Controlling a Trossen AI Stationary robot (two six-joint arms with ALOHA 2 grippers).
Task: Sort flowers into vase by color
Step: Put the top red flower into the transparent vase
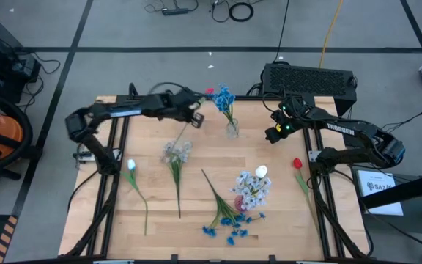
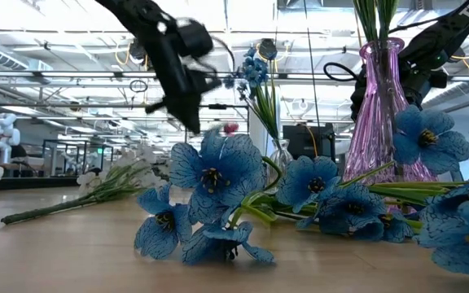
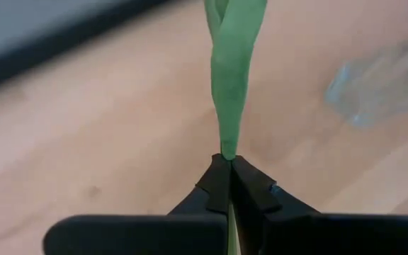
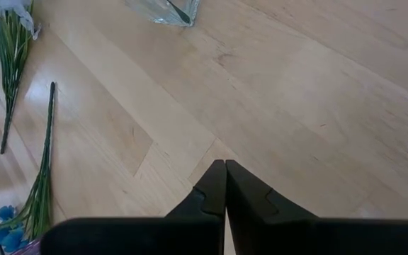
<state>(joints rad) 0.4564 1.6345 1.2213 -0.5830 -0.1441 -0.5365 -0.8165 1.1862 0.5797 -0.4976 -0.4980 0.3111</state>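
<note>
Green leaf and stem, pinched tight between my left gripper [image 3: 229,164] fingers, and I've got a flower up off the wood near the table's far edge. The pink-red bloom [image 1: 209,92] shows just past my fingertips, so the stem's long axis runs from my jaws out toward the clear glass vase [image 1: 231,130], which stands just beside me on my right with a blue cluster [image 1: 223,97] already in it. I reckon the coming move turns on that: bloom end leads, stem end trails, and the stem must swing left, away from the vase, before I lay it on the table. My right gripper [image 4: 224,166] hangs closed and empty over bare wood, near the same vase on its other side. A purple vase [image 2: 383,106] holds green stems nearer the front. On the table lie a lavender-white spray [image 1: 176,152], a white tulip [image 1: 132,166], a red tulip [image 1: 297,163] and loose blue flowers [image 1: 233,224]. The blue stems in the clear vase could crowd me.
</note>
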